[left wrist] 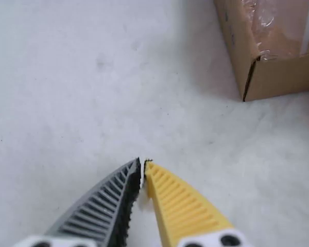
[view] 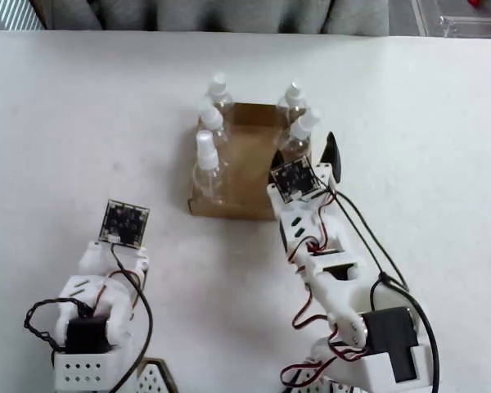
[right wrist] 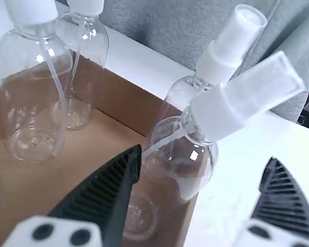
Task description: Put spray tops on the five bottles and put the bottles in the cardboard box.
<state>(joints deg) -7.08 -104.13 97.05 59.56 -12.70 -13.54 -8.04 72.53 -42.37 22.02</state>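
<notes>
The cardboard box (view: 247, 176) lies mid-table and holds five clear bottles with white spray tops. Three stand along one side (view: 207, 164) and two along the other (view: 294, 98). My right gripper (view: 304, 151) is open at the box's right side, its black fingers straddling the nearest bottle (right wrist: 177, 159). That bottle leans, its spray top (right wrist: 237, 100) tilted, and it stands inside the box wall (right wrist: 118, 100) beside another capped bottle (right wrist: 33, 98). My left gripper (left wrist: 142, 163) is shut on nothing, grey and yellow tips together just above the bare table, short of the box corner (left wrist: 268, 77).
The left arm (view: 98, 295) sits folded at the front left and the right arm (view: 344, 295) stretches from the front right with loose cables. The white table (view: 82, 123) is open to the left. A grey cloth (right wrist: 195, 31) hangs behind the table's far edge.
</notes>
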